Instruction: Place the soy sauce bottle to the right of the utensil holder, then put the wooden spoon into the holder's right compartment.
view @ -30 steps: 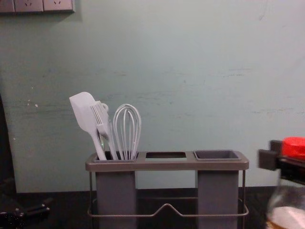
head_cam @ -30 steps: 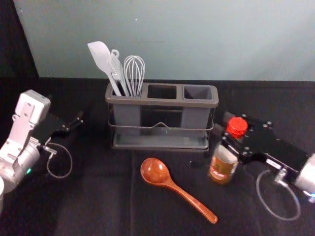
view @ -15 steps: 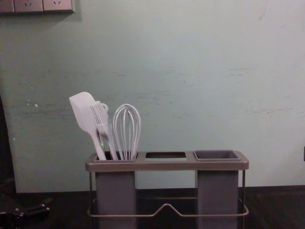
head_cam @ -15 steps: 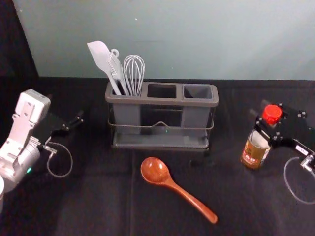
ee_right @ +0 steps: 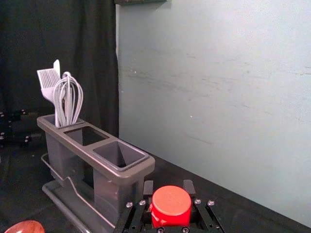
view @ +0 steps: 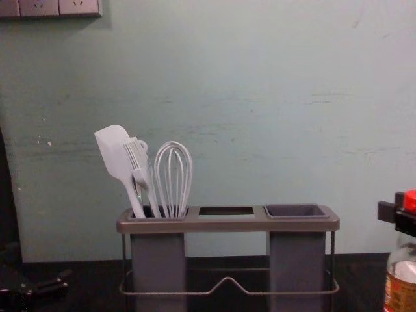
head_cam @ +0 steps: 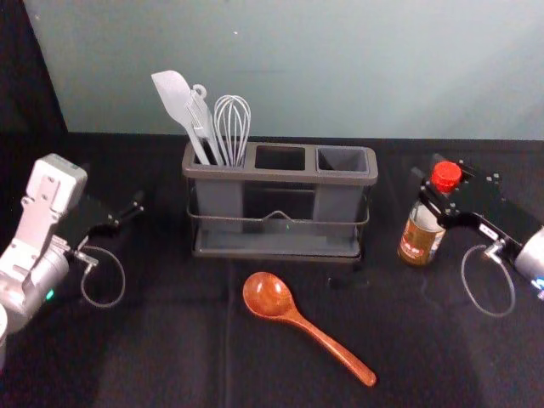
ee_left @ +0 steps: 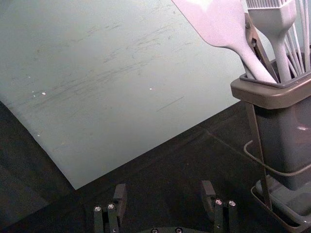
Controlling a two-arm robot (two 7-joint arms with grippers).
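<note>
In the right pincer, the bottle is held near its top. Left of it are the holder, the spoon and the left pincer, open wide.

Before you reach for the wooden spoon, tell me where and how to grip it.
I'd grip the wooden spoon mid-handle, from above, closing across it: the slim, straight handle lies slanting on the black cloth, bowl towards the utensil holder.
</note>
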